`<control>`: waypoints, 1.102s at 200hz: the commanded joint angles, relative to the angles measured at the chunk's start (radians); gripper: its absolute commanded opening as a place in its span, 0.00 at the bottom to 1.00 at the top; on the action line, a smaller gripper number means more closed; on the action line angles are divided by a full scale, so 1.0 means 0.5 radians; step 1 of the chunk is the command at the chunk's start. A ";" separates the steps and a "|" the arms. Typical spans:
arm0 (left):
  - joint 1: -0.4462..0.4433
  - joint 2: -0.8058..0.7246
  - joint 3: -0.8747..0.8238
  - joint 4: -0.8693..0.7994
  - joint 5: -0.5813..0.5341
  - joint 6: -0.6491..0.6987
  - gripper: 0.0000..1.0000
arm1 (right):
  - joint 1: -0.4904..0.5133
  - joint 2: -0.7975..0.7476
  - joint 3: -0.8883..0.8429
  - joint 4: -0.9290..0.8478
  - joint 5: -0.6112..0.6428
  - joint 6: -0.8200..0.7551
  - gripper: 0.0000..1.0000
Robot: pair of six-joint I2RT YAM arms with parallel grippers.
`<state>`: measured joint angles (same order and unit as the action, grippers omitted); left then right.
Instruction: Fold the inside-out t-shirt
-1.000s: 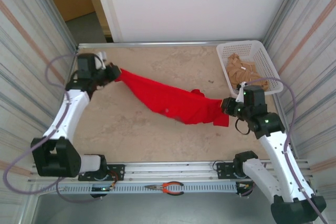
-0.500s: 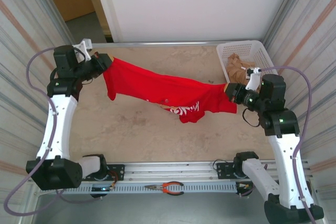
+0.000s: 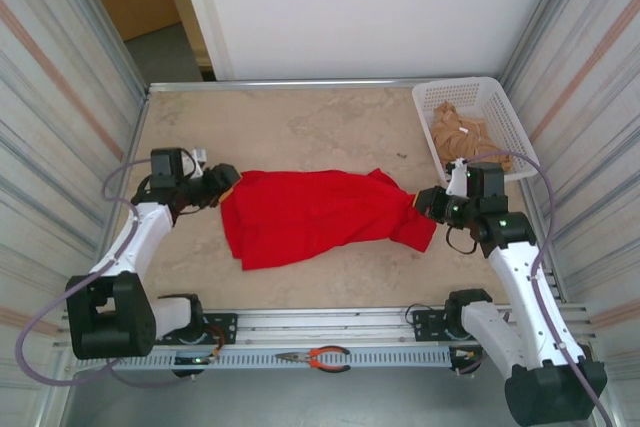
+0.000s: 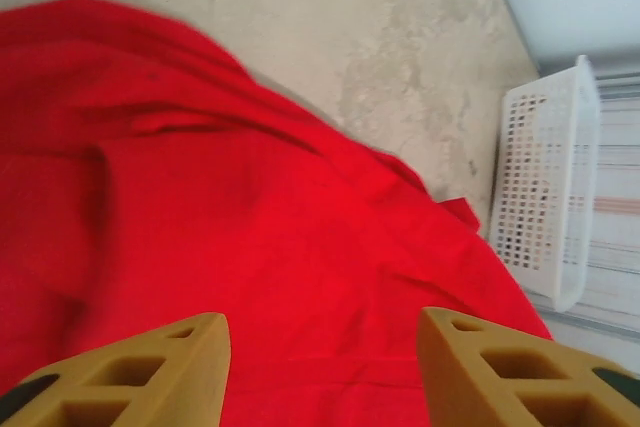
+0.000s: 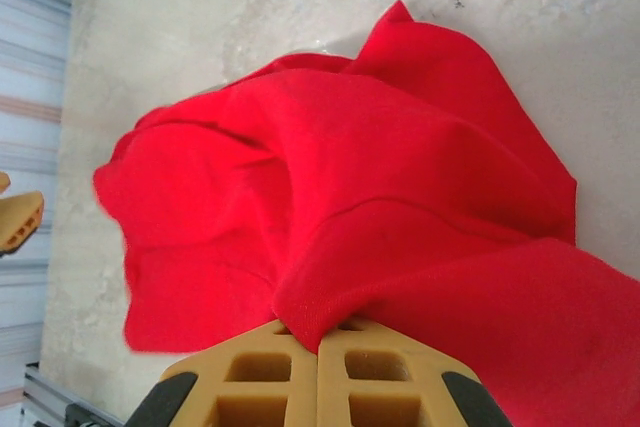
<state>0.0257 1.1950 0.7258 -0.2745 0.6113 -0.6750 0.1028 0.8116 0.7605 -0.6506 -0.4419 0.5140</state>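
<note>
The inside-out t-shirt [image 3: 310, 215] is bright red and lies spread across the middle of the table, rumpled, with no lettering showing. My left gripper [image 3: 224, 187] is at its left edge. In the left wrist view this gripper [image 4: 322, 367] is open, its tan fingers [image 4: 150, 372] wide apart above the red cloth [image 4: 250, 207] with nothing pinched. My right gripper [image 3: 424, 204] is at the shirt's right end. In the right wrist view it [image 5: 318, 335] is shut on a fold of the t-shirt [image 5: 330, 187].
A white basket [image 3: 430, 97] holding a tan garment [image 3: 460, 132] stands at the back right, also seen in the left wrist view as the basket [image 4: 550, 187]. Orange-handled pliers [image 3: 318, 356] lie on the front rail. Corrugated walls close in both sides.
The shirt hung stretched in the air between both grippers; now it lies on the table. The left arm came down and nearer. The left gripper has opened and let go of the cloth.
</note>
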 commanded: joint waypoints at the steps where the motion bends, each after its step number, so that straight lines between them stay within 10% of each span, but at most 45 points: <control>1: -0.060 -0.096 -0.046 0.084 -0.134 0.086 0.54 | 0.002 -0.003 0.004 0.105 0.032 -0.026 0.00; 88: -0.463 -0.186 -0.432 0.056 -0.991 0.136 0.53 | -0.002 0.003 -0.005 0.123 0.026 -0.031 0.00; 220: -0.395 0.429 -0.280 0.604 -0.695 0.396 0.52 | -0.008 -0.028 0.005 0.113 0.019 -0.019 0.00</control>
<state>-0.1822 1.3972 0.5568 -0.0273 0.2127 -0.5190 0.1024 0.8112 0.7605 -0.6060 -0.4385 0.5140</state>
